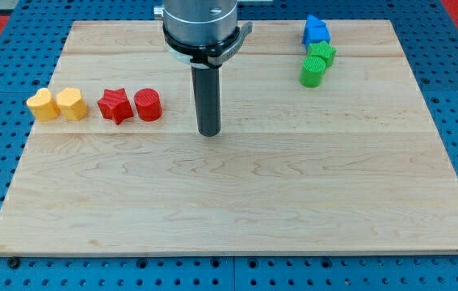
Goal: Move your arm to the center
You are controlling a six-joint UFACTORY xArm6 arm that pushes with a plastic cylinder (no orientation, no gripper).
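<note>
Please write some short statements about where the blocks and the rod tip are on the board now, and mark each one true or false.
1. My tip touches the red cylinder. False: bare board lies between them; the tip stands to the view's right of it.
2. The red star sits between a yellow block and the red cylinder. True.
3. The blue blocks lie at the view's bottom left. False: they lie at the view's top right, above the green blocks.
4. Two yellow blocks sit side by side near the left edge of the wooden board; the other yellow block is the leftmost. True.
5. A green block lies under the tip. False: both are far to its right.
</note>
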